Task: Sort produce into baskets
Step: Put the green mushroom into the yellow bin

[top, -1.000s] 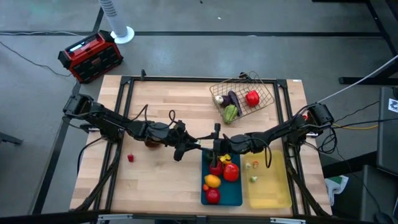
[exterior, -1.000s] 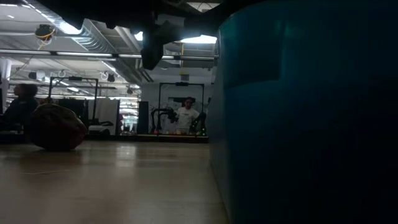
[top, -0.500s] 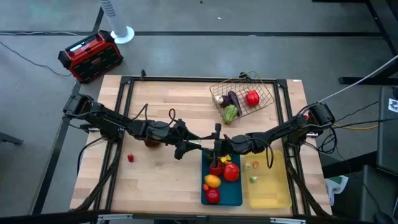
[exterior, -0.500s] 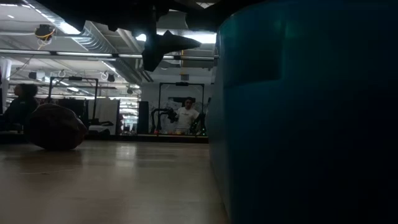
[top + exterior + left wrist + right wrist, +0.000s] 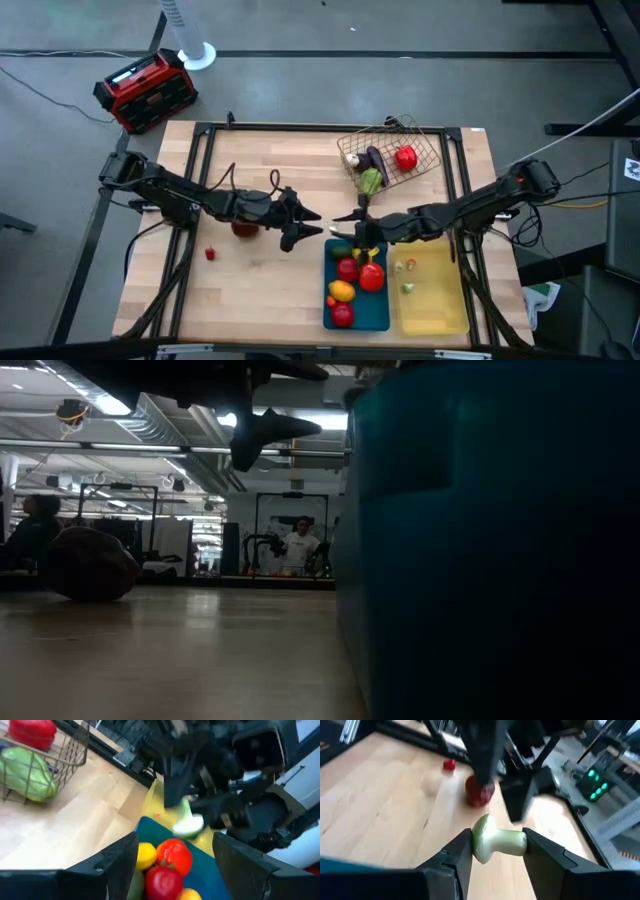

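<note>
**Two grippers meet at the blue tray's far end**

Left to right: small red piece [image 5: 210, 254] near the table's left edge, dark red fruit [image 5: 243, 228] under the left arm. Left gripper [image 5: 310, 223] fingers spread, nothing between them, just left of the blue tray [image 5: 383, 318]. Right gripper [image 5: 494, 851] clamps a pale green stalk-shaped vegetable [image 5: 496, 841] above that tray's far end. Yellow tray [image 5: 440, 305] touches the blue one's right side; wire basket [image 5: 425, 160] farther back holds more produce.
</note>
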Motion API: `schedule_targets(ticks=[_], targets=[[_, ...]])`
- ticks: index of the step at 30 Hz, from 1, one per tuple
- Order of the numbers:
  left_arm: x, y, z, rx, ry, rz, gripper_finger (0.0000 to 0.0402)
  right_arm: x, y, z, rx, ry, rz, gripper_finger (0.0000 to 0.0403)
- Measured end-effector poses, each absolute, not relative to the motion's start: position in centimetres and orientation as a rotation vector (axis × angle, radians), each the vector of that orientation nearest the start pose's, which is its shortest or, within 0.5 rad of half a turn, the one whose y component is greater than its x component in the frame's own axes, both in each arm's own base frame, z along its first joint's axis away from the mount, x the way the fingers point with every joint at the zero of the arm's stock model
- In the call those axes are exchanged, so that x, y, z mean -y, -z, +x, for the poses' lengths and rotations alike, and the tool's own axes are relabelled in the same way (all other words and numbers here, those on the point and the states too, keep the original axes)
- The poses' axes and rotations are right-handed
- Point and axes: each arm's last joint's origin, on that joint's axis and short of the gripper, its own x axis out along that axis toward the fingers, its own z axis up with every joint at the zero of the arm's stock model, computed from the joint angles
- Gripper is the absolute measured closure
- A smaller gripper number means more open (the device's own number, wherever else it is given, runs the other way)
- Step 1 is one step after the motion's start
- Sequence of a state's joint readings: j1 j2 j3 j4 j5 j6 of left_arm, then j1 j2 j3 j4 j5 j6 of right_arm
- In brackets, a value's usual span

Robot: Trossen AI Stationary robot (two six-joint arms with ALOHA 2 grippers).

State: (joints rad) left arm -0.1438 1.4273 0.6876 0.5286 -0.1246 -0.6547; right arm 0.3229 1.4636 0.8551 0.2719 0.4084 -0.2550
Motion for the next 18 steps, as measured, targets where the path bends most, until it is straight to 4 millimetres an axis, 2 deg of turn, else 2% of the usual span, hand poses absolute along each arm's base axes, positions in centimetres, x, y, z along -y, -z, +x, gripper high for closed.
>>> schedule_targets(ticks=[7, 13, 18], targets=[[4.0, -22.1, 29.4, -0.244, -0.051, -0.620, 0.0151, -8.1, -25.3, 27.1, -0.515, -0.007, -0.257, 0.0249], [4.1, -22.1, 29.3, -0.260, -0.045, -0.618, 0.0151, -7.7, -25.8, 23.7, -0.730, -0.186, 0.031, 0.0249], [4.1, -22.0, 29.3, -0.276, -0.032, -0.619, 0.0151, -7.7, -25.2, 21.5, -0.991, -0.288, 0.305, 0.0249]])
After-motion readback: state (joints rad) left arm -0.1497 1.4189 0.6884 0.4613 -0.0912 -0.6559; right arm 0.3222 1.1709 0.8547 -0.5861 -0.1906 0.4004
